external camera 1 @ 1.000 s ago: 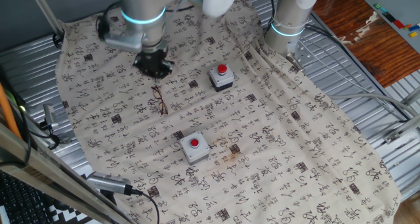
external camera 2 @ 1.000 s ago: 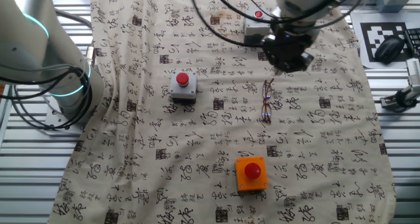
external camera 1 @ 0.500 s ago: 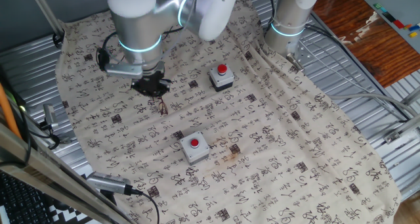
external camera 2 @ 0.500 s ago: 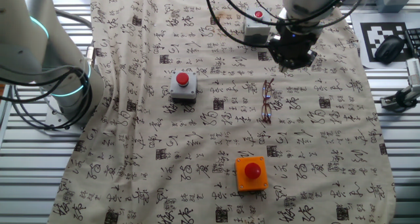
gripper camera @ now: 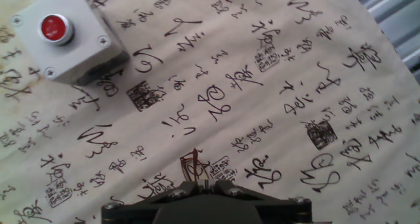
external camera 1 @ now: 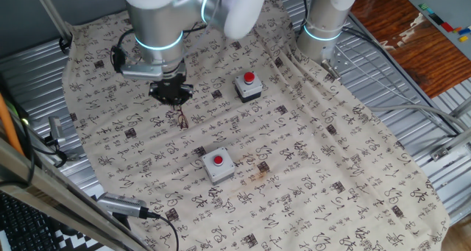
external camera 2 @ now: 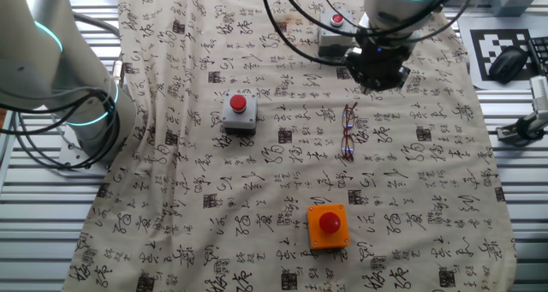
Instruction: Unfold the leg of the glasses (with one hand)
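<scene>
The glasses are small, with a thin reddish-brown wire frame, and lie folded on the printed cloth. They also show in the other fixed view and at the bottom of the hand view. My gripper hangs well above the cloth at the end of the glasses nearest it. It also shows in the other fixed view. In the hand view my gripper has its jaws together, with the tip of the frame just ahead of them. I see nothing held between the jaws.
Grey boxes with red buttons stand on the cloth; one shows in the hand view. An orange button box stands near the cloth's edge. A second arm's base stands at the cloth's corner.
My gripper came down toward the cloth by the glasses' end, then shifted slightly. The glasses have not moved.
</scene>
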Controlling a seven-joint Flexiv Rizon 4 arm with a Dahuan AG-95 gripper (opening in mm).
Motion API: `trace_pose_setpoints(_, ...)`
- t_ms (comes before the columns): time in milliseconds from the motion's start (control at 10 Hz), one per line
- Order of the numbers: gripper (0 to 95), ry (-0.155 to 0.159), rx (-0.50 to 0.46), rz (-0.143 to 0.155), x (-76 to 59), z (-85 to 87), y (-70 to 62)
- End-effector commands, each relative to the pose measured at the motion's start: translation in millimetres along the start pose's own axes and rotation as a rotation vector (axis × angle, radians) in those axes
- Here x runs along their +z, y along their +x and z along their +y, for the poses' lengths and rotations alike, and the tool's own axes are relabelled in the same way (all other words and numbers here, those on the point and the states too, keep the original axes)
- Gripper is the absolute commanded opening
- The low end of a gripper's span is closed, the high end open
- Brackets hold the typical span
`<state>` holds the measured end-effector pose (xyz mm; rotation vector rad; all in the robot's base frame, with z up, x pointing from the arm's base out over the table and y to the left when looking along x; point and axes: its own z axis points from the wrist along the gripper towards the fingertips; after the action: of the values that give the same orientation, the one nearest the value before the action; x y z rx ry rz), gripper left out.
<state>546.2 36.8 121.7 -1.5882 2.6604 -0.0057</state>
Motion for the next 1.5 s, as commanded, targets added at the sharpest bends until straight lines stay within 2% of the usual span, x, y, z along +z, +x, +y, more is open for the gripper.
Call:
trace_pose_setpoints(100,0.0,0.002,-0.041,0.014,0.6,-0.8,-0.9)
trace_pose_setpoints(200,0.0,0.000,-0.058,0.011,0.6,-0.8,-0.9)
trace_pose_setpoints(300,38.0,-0.001,-0.063,0.007,0.6,-0.8,-0.9)
trace_pose_setpoints(500,38.0,-0.005,-0.061,0.008,6.9,7.6,5.9)
trace_pose_setpoints(700,38.0,-0.010,-0.044,0.004,21.9,10.9,12.6)
trace_pose_setpoints(800,57.0,-0.009,-0.057,0.005,31.1,10.5,15.1)
trace_pose_setpoints(900,57.0,-0.008,-0.070,0.006,41.0,10.5,17.5)
trace_pose_setpoints(1000,38.0,-0.006,-0.077,0.008,47.6,10.0,18.7)
trace_pose_setpoints(1100,38.0,-0.007,-0.082,0.004,50.2,9.8,19.3)
trace_pose_setpoints(1200,38.0,-0.013,-0.073,-0.014,50.2,9.8,19.3)
trace_pose_setpoints(1300,57.0,-0.026,-0.064,-0.042,50.2,9.8,19.3)
trace_pose_setpoints(1400,57.0,-0.032,-0.065,-0.053,50.2,9.8,19.3)
trace_pose_setpoints(1500,57.0,-0.032,-0.059,-0.045,50.2,9.8,19.3)
